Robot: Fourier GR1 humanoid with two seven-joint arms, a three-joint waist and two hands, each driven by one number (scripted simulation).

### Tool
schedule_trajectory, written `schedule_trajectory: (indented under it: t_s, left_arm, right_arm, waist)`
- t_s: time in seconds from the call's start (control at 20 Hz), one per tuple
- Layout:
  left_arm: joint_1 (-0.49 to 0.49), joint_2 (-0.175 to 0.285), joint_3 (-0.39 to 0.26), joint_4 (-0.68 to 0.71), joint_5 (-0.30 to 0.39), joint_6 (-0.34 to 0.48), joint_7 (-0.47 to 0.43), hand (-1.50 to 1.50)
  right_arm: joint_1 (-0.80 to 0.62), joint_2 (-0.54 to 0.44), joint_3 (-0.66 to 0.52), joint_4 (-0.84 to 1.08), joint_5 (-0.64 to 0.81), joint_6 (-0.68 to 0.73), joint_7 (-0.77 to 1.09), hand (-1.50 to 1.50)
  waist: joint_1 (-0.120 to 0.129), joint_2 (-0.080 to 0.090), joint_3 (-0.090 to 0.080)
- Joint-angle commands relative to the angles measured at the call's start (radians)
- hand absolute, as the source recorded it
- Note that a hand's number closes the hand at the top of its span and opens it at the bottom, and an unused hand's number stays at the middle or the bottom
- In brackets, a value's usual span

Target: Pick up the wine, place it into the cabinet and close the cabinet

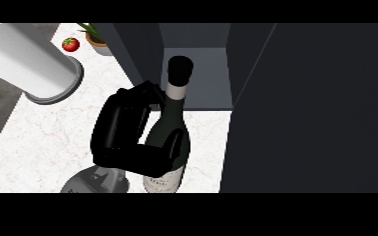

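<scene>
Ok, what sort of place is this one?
Probably a kitchen: a white marbled counter with what looks like a paper-towel roll and a tomato on it, and a dark, open cabinet with wine in front of it.

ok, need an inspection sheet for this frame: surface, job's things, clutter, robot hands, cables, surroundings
surface: white marbled counter.
job's things: wine bottle upright, its base in front of the opening, apparently not yet inside; cabinet dark and open, nothing seen on its visible floor.
clutter: white roll on a grey stand, red fruit, potted plant, all at the back left.
robot hands: left robot hand curled round the wine bottle; right not in view.
cables: nothing seen.
surroundings: grey strip past the counter's left edge.
</scene>
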Motion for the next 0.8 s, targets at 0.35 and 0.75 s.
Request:
schedule_trajectory:
  t_s: [0.35, 0.75]
  left_arm:
    - [-0.221, -0.034, -0.098, 0.113, -0.062, 0.241, 0.065, 1.50]
    - [-0.370, -0.034, -0.142, 0.250, -0.050, 0.370, 0.034, 1.50]
  right_arm:
    - [0.062, 0.008, 0.020, -0.104, -0.069, 0.029, 0.009, -1.50]
    - [0.026, 0.000, -0.027, -0.050, -0.088, 0.035, -0.005, -1.50]
  waist:
    - [-0.001, 0.000, 0.000]
    - [-0.004, 0.001, 0.000]
